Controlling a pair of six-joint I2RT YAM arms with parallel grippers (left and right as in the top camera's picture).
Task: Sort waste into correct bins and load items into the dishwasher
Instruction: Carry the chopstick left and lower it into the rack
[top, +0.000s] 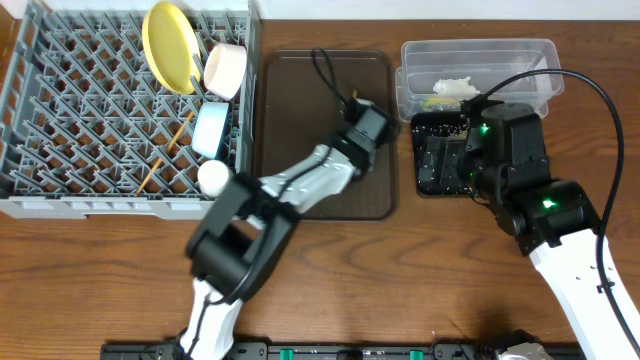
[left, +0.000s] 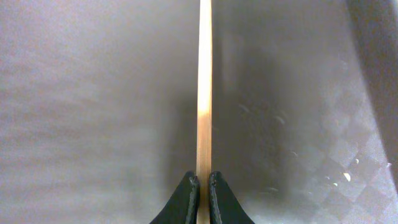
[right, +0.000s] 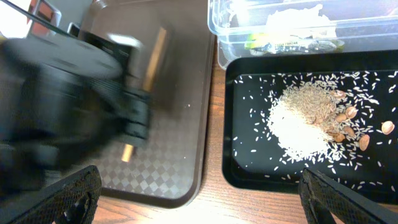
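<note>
Robot lab: arms (top: 300, 180) at wooden table (top: 100, 285).

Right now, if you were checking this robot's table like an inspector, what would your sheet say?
Surface: wooden table.
Job's things: yellow plate, blue bowl, white cup, small white bowl and one chopstick in the grey rack; rice and crumbs in the black tray; crumpled paper in the clear tub.
Clutter: brown serving tray, centre.
Pincers: left pincer shut on the second chopstick over that tray; right pincer open by the black tray.
Cables: one black cable crosses the brown serving tray; a second cable loops from the right arm.
Surroundings: nothing seen.
</note>
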